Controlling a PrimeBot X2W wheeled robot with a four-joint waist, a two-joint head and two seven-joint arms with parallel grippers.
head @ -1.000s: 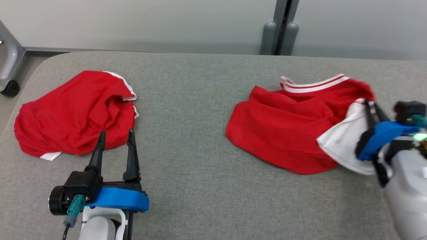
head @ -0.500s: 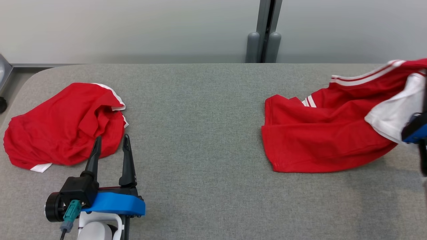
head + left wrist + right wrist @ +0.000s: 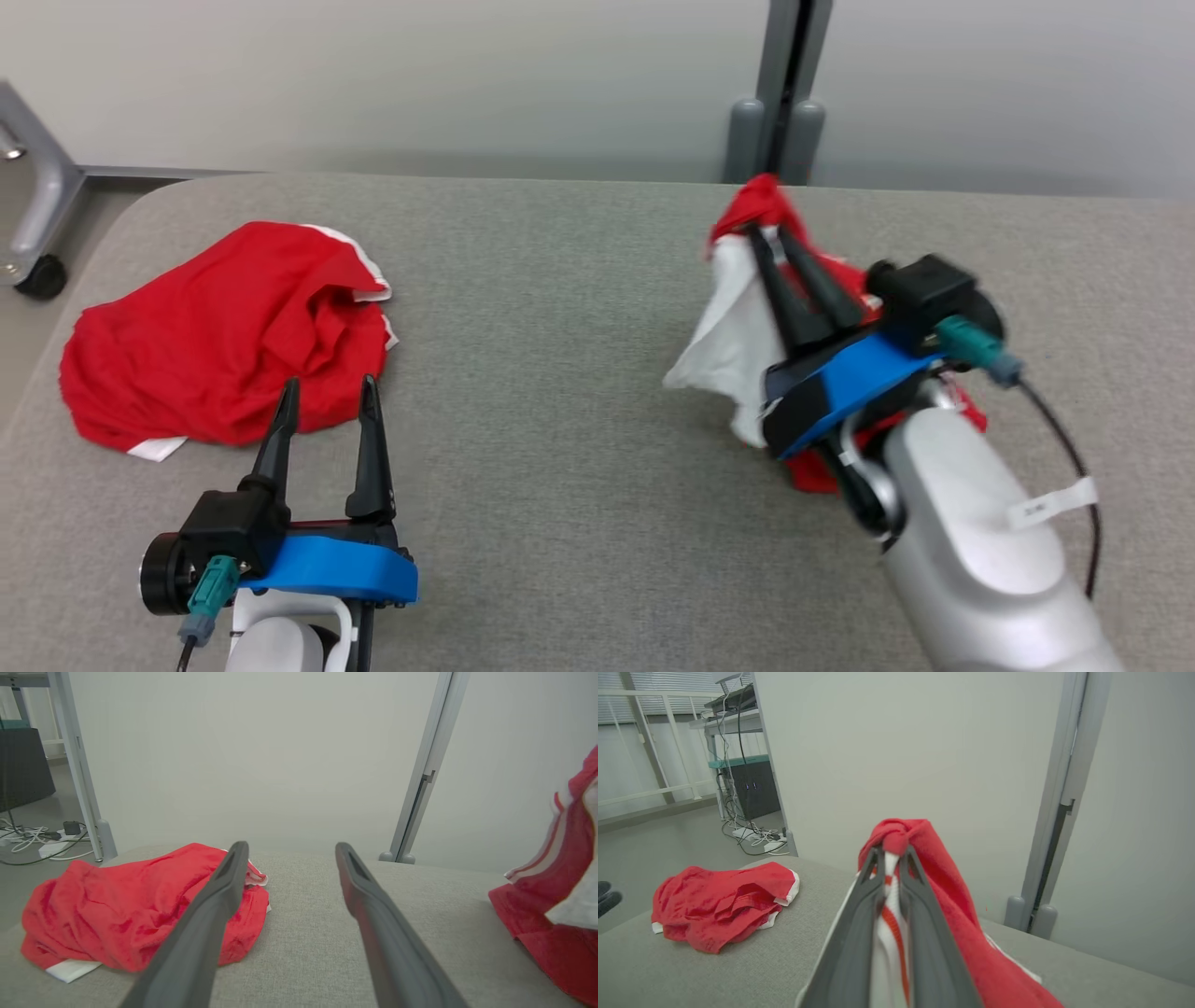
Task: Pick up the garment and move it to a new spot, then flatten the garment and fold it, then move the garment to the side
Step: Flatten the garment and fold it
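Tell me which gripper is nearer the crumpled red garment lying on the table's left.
Left. The left gripper, open, has its fingertips at the near edge of the crumpled red garment. The right gripper is across the table, shut on a second red-and-white garment.

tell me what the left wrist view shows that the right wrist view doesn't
Left wrist: the left tool open and empty above the table. Right wrist: the right tool shut on the held garment, red cloth bunched at its tips. Both: that garment, the other garment crumpled on the table, the grey post.
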